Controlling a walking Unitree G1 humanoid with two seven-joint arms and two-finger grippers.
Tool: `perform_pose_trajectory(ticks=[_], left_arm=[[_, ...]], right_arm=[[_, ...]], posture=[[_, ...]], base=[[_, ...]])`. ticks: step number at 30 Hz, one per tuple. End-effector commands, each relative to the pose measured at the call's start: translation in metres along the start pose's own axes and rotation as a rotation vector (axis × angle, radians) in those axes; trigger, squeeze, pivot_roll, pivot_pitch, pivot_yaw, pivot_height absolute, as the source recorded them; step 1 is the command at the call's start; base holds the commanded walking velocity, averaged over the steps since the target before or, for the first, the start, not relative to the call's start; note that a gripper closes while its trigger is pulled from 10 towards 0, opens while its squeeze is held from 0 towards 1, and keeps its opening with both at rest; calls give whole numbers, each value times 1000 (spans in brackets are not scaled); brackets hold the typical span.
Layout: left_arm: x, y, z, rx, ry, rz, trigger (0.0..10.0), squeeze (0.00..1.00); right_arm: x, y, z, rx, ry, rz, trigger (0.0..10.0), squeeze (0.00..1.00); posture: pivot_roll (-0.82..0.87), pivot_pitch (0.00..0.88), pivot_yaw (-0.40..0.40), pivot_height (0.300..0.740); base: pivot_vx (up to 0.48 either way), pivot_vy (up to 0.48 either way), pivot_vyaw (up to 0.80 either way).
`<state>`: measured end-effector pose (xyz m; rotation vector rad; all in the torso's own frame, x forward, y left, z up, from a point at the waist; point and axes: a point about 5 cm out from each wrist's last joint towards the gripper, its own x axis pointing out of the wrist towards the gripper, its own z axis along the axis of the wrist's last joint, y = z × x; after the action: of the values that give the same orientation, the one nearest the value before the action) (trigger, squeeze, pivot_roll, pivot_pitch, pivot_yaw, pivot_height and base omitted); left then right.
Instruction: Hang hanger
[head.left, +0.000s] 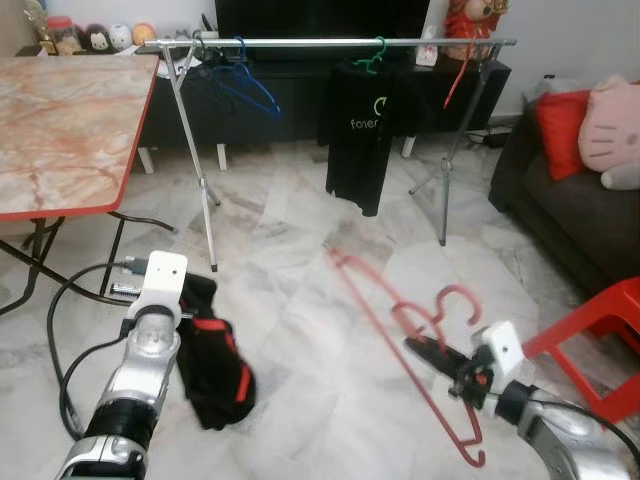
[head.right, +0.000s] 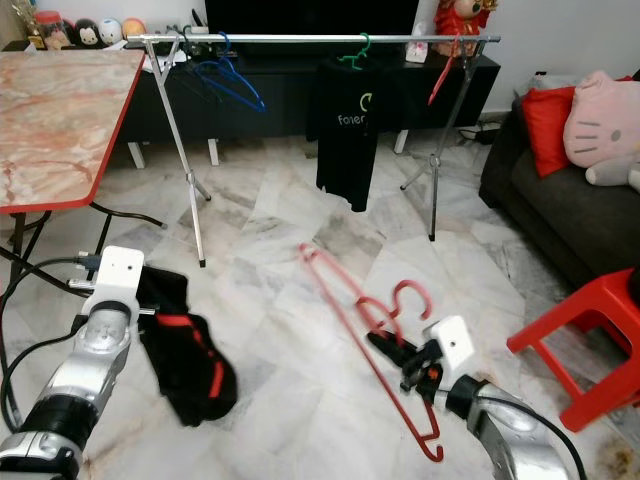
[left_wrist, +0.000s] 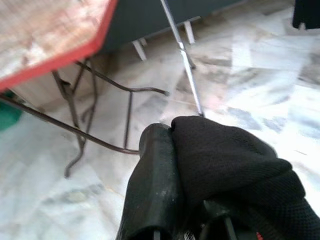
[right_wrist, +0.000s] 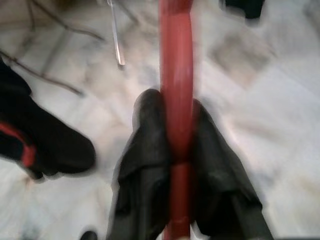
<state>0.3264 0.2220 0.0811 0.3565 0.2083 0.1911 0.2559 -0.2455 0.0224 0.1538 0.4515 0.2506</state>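
Low down, right pincer (head.left: 428, 350) clamps red hanger (head.left: 380, 310); left seemingly grips black garment (head.left: 215, 370).

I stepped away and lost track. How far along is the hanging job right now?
Done: the right gripper is shut on the red hanger, and the left gripper holds a black garment with red trim. In hand: both are held low over the marble floor, short of the drying rack. Left: getting the hanger's hook onto the rail, beside the black T-shirt and blue hangers already there.
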Motion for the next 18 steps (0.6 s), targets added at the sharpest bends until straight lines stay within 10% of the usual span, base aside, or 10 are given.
perform_pose_trajectory(ticks=[1, 7, 18], left_arm=[[-4, -20, 19, -56, -107, -136, 10000, 0], [-31, -75, 47, -183, -270, -494, 10000, 0], [-44, -101, 61, -265, -309, -598, 10000, 0]], right_arm=[[-3, -18, -24, 72, 97, -223, 10000, 0], [-9, -23, -61, 147, 178, -472, 10000, 0], [-35, 14, -142, 229, 461, -574, 10000, 0]], posture=[[-71, 0, -28, 740], [-56, 0, -14, 740], [-45, 0, 13, 740]], base=[[0, 0, 0], [0, 0, 0], [0, 0, 0]])
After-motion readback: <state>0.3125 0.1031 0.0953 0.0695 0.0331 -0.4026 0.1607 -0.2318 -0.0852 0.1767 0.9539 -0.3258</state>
